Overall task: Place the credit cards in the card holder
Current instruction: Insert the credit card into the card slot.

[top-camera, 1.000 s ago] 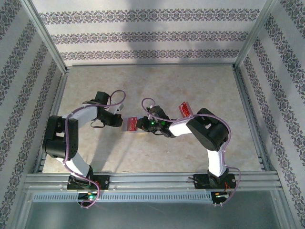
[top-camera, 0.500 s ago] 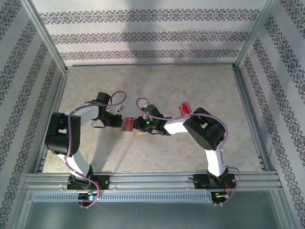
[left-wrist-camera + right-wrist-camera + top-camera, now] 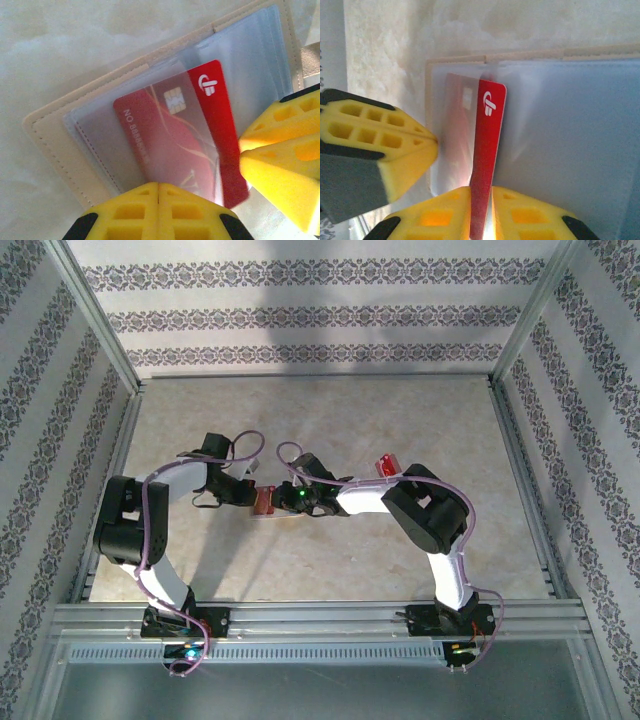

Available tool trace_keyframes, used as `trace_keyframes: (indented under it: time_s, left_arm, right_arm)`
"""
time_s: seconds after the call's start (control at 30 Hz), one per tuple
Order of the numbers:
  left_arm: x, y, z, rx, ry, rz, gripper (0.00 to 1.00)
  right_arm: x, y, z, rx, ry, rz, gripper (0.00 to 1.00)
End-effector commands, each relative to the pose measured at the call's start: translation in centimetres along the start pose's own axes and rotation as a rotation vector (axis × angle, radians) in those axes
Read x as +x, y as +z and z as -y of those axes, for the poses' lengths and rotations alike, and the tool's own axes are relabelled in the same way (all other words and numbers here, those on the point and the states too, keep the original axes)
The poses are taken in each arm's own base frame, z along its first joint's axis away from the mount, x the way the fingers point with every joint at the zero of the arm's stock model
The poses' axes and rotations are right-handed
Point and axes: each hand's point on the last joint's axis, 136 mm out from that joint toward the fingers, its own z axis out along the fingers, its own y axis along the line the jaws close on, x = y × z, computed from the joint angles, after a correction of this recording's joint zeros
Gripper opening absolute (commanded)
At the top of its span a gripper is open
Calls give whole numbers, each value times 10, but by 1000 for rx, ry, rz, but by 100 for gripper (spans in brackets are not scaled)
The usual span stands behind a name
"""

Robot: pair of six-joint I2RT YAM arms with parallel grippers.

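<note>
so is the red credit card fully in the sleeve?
Partly in. Red credit card mostly under the clear sleeve; logo edge sticks out, between the right gripper's fingers.

Inside a robotics lab test cell — boxed in by wallpaper-patterned panels (image 3: 320, 315) and aluminium framing (image 3: 320, 618), with two robot arms (image 3: 130, 530) bolted along the near rail of a marbled counter (image 3: 400, 420).

1. A pale, marbled beige table top (image 3: 330, 410) lay evenly lit, with soft shadows near its middle.
2. The back wall (image 3: 320, 310), left wall (image 3: 45, 410) and right wall (image 3: 600, 410) carried white paper with dark ornamental bands.
3. Aluminium rails (image 3: 320, 618) ran across the near edge, and slanted metal posts (image 3: 95, 310) framed the corners.
</note>
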Motion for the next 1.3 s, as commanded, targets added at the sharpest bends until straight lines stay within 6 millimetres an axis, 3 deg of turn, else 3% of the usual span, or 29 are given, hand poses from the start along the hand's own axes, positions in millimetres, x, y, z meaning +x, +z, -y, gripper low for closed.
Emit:
trace_keyframes:
  time_s: [0.0,0.13,0.37,0.77,1.1,1.27]
  left_arm:
    - [-8,-17,-11,-51,-27,64,2]
    - [-6,-13,-25,-75,-67,73,3]
    - [-2,-3,-33,-89,-91,41,5]
    - [-3,3,-32,-58,-106,21,5]
    - [-2,3,-32,-63,-101,25,5]
    - [-3,3,-31,-58,-103,22,5]
  right_arm:
    - [2,-8,-3,33,-39,-15,21]
    - [-3,-9,-1,36,-37,-11,22]
    - [-7,2,-3,26,-37,-34,20]
    - [-6,13,-12,23,-54,-69,17]
    - [-17,-32,-18,53,-88,3,21]
    - [-15,-24,1,83,-56,-14,24]
